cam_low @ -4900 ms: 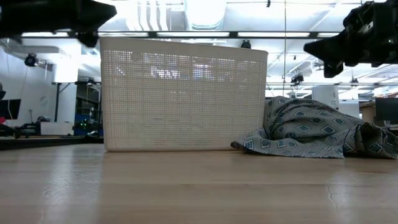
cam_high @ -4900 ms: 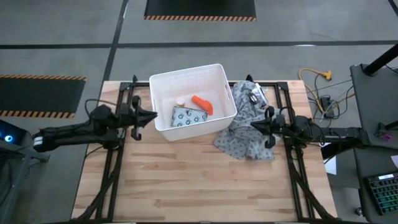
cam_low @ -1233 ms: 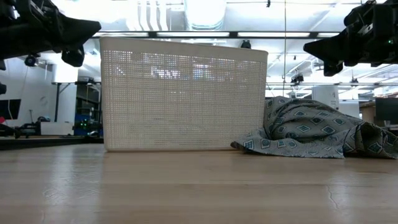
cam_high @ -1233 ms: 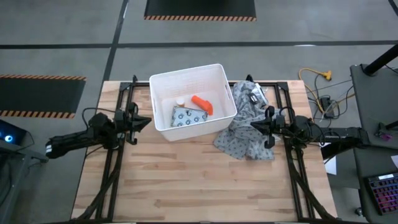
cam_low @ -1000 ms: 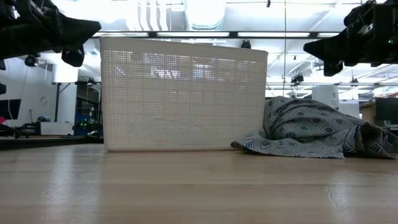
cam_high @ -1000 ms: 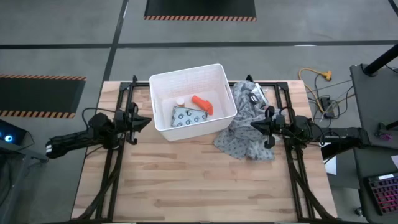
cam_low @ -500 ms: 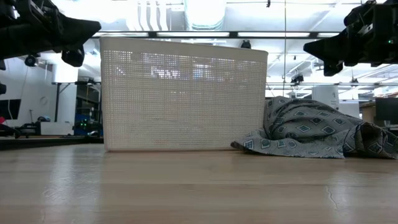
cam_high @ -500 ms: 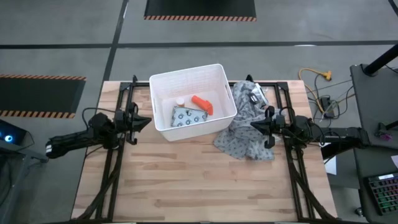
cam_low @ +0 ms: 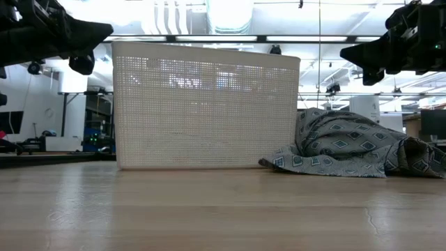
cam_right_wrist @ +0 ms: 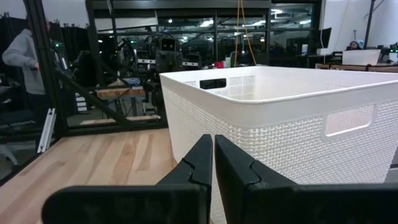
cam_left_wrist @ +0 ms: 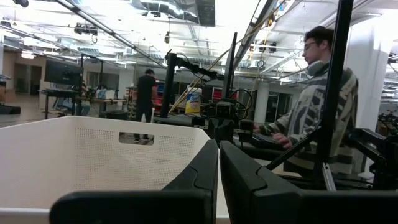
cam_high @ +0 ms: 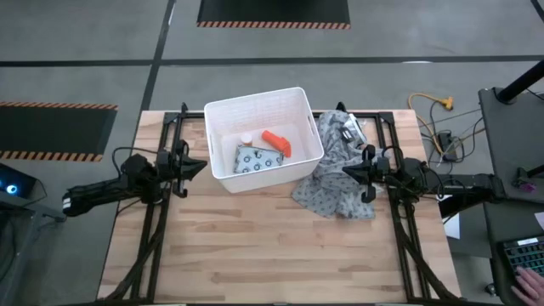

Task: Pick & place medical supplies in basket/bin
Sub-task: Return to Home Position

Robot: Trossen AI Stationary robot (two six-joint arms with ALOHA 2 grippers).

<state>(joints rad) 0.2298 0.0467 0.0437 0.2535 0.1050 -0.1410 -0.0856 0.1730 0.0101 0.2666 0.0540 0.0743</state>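
The white perforated bin (cam_high: 262,133) stands at the table's far middle. Inside it lie the orange-red tapered piece (cam_high: 276,142), a small white round cap (cam_high: 246,138) and the teal-grey dotted packet (cam_high: 256,158). No white cylinder shows. My left gripper (cam_high: 204,163) hovers shut, empty, just left of the bin, above the table. My right gripper (cam_high: 344,172) hovers shut, empty, to the bin's right over the grey patterned cloth (cam_high: 337,180). In the low view the bin (cam_low: 205,104) stands on the tabletop with the cloth (cam_low: 355,152) heaped beside it.
Black frame rails (cam_high: 153,229) run along the table's left and right sides. The near half of the wooden tabletop (cam_high: 272,246) is bare. A small dark-and-white object (cam_high: 348,132) lies on the cloth's far part. A person (cam_left_wrist: 317,106) sits beyond the table.
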